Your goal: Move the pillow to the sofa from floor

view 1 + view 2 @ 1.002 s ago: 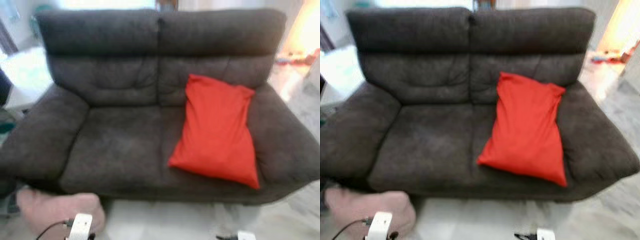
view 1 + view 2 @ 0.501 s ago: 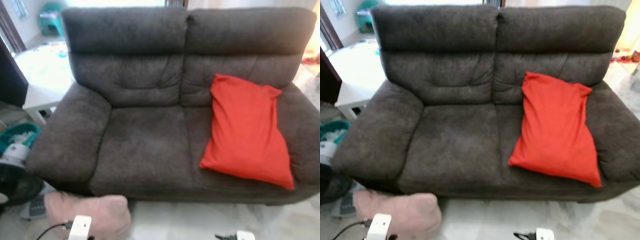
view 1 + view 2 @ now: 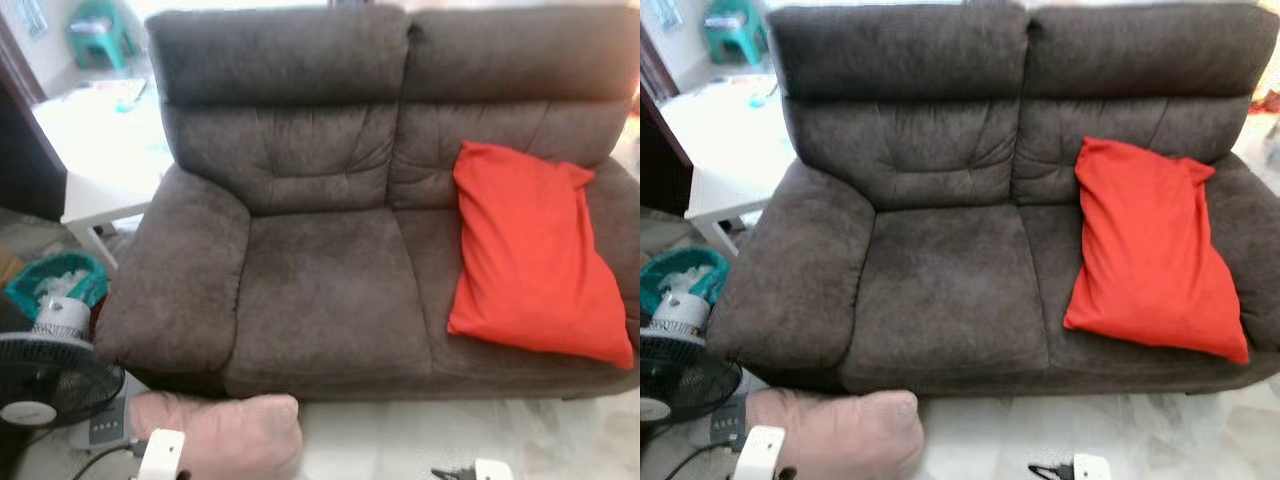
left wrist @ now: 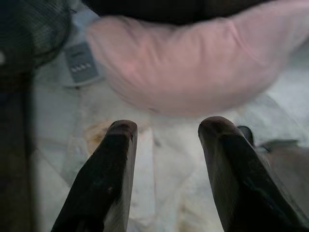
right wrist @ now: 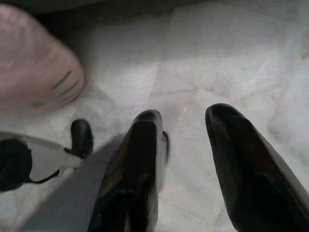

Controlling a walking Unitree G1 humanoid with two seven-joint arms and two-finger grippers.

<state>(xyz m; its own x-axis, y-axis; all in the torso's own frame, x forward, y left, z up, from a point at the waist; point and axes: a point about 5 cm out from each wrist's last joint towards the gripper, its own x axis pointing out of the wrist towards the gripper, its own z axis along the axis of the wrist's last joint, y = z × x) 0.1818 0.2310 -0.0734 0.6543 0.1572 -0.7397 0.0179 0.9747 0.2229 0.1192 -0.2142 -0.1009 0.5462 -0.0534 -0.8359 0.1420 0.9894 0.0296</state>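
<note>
Pillow (image 3: 225,435), pale pink, lay on the floor (image 3: 420,440) at the foot of the sofa (image 3: 330,290), below its left armrest, the upper edge touching or just beside the sofa's base; contact could not be confirmed. Left pincer (image 4: 166,130) hovered over the floor just short of the pillow, its two black fingers (image 4: 116,159) apart with nothing between them; right pincer (image 5: 186,125) hung over bare floor near the pillow's end, fingers likewise apart and empty. In the head views the wrists showed low in the frame, the left one in front of the pillow. Red cushion (image 3: 535,255) leaned on the right-hand seat against the backrest; the left-hand seat lay bare and was judged the natural place for delivery. A black fan (image 3: 45,375) stood on the floor to the left of the pillow, near it; a white worktop (image 3: 100,150) stood beyond the sofa's left armrest. Pillow judged light, soft and yielding, neither fragile nor slippery; its plump, rounded surface would likely collapse under a pinch, so a shallow hold on fabric alone was judged liable to slip or let the bulk sag; recommended hold: a deep bite across the near long edge toward the middle, gathering filling as well as cover, or one pincer at each end.
</note>
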